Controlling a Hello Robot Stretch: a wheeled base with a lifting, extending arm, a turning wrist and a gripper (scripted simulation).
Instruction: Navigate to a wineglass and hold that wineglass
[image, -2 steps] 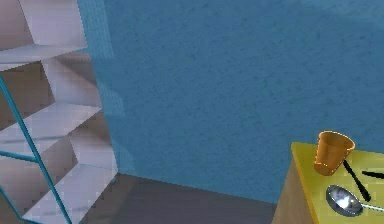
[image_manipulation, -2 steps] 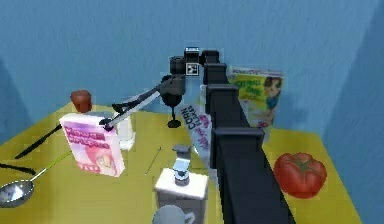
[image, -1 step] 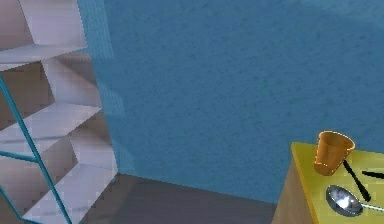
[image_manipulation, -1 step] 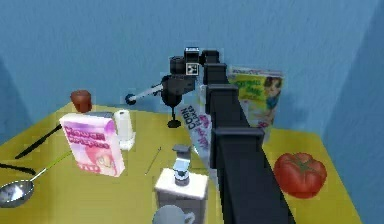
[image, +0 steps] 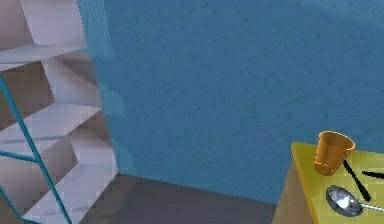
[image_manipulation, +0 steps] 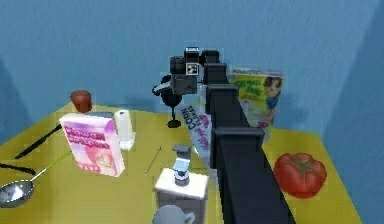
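A dark wineglass (image_manipulation: 175, 121) stands on the yellow table (image_manipulation: 120, 190) near its far edge, its foot resting on the tabletop. The arm's dark bar (image_manipulation: 240, 150) runs up the arm side view to two white marked squares (image_manipulation: 186, 68). The gripper (image_manipulation: 168, 92) sits just left of them, right at the wineglass's bowl. With the glass standing on the table there, I cannot tell whether the gripper holds anything.
On the table are a pink box (image_manipulation: 92, 143), a white roll (image_manipulation: 123, 128), a red cup (image_manipulation: 80, 100), a tomato (image_manipulation: 300, 173), a magazine (image_manipulation: 256, 93), a pump bottle (image_manipulation: 182, 180) and a ladle (image_manipulation: 16, 189). White shelves (image: 50, 110) and a blue wall (image: 230, 80) lie ahead, with an orange cup (image: 333, 152) on the table corner (image: 300, 190).
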